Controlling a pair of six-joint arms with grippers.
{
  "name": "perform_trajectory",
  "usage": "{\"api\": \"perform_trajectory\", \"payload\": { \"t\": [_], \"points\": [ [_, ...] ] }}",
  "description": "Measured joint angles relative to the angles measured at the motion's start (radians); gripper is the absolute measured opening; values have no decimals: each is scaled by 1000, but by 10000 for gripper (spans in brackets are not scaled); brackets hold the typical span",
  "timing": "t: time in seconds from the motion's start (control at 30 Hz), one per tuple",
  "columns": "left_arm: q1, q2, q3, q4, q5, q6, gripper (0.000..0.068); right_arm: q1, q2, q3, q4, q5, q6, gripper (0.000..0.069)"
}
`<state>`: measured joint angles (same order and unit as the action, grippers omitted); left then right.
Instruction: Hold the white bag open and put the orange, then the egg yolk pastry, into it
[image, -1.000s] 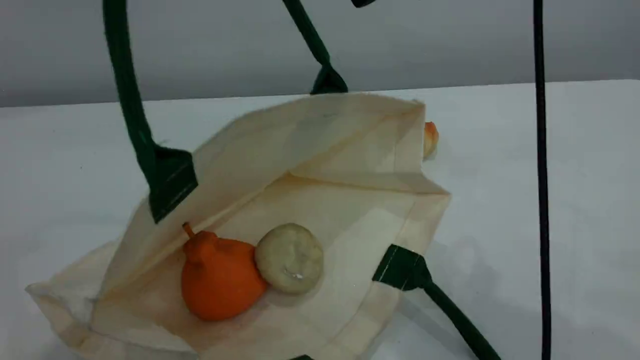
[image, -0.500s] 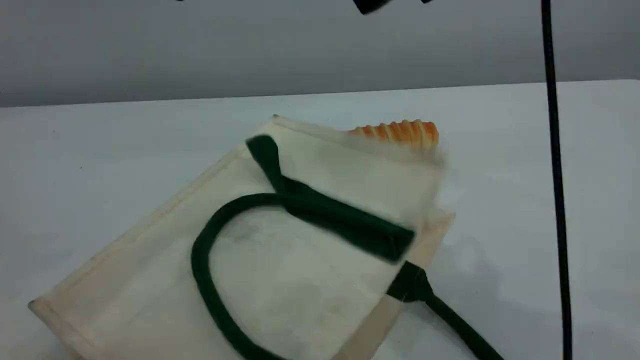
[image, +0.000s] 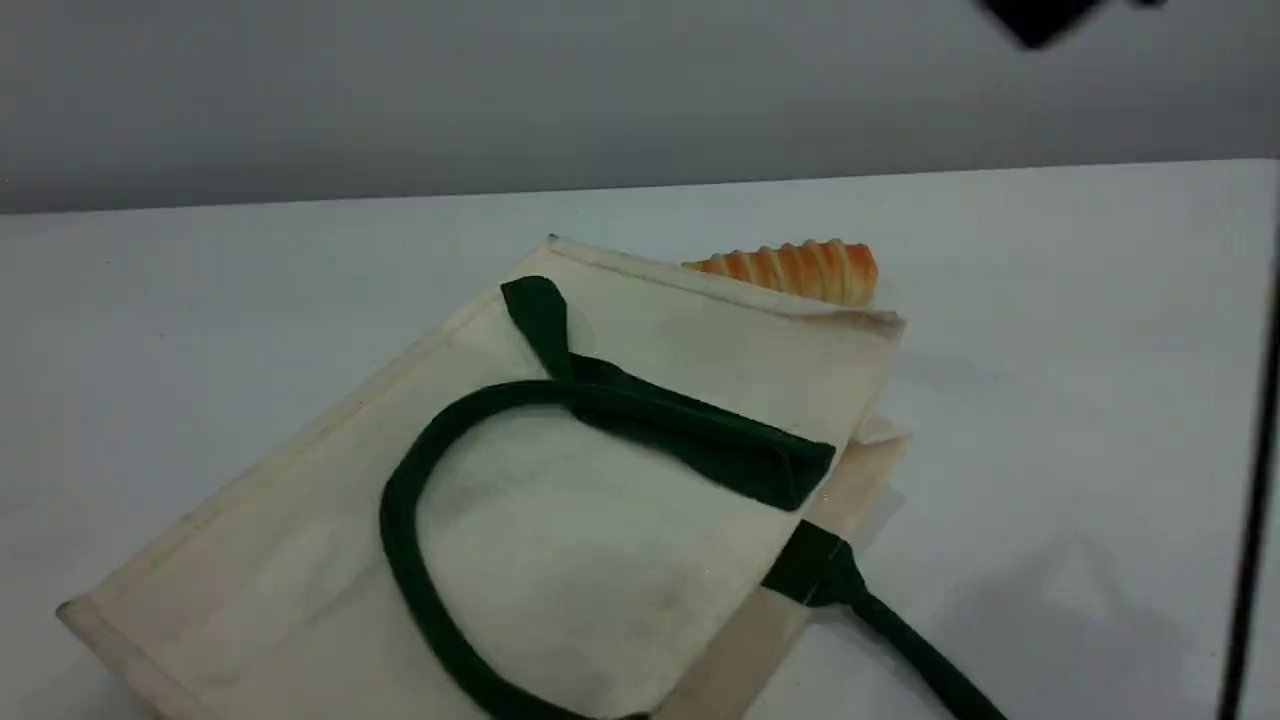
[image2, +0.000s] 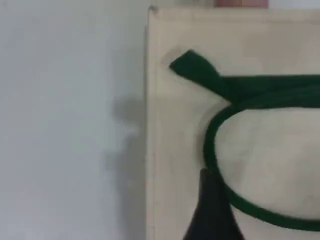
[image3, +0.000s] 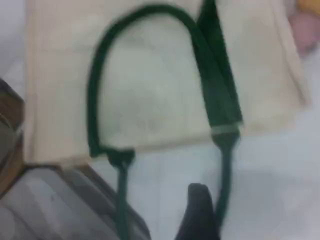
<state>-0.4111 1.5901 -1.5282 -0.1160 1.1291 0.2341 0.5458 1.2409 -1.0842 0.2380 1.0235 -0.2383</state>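
The white bag lies flat on the table with its mouth closed. One dark green handle rests in a loop on its upper face, and the other handle trails off toward the front right. The orange and the egg yolk pastry are hidden. In the left wrist view one dark fingertip hangs above the bag beside the handle loop, holding nothing. In the right wrist view a fingertip hovers over bare table past the bag's edge, also holding nothing. A dark piece of the right arm shows at the top edge.
A golden striped bread roll lies right behind the bag's far edge. A pink fruit sits by the bag's corner. A black cable hangs down at the far right. A grey box stands near the bag's other corner.
The upper handle was let go. It dropped, and the bag's raised side fell shut over the orange and pastry. The dark arm part at the top has shifted right.
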Motion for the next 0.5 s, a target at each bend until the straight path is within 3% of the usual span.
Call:
{"api": "perform_trajectory", "payload": {
  "t": [0.23, 0.5],
  "points": [
    [-1, -95, 0, -50, 26, 1, 454, 0, -98, 3, -133, 194, 167, 505],
    [-12, -197, 0, -78, 94, -11, 454, 2, -275, 106, -191, 197, 270, 505]
  ]
}}
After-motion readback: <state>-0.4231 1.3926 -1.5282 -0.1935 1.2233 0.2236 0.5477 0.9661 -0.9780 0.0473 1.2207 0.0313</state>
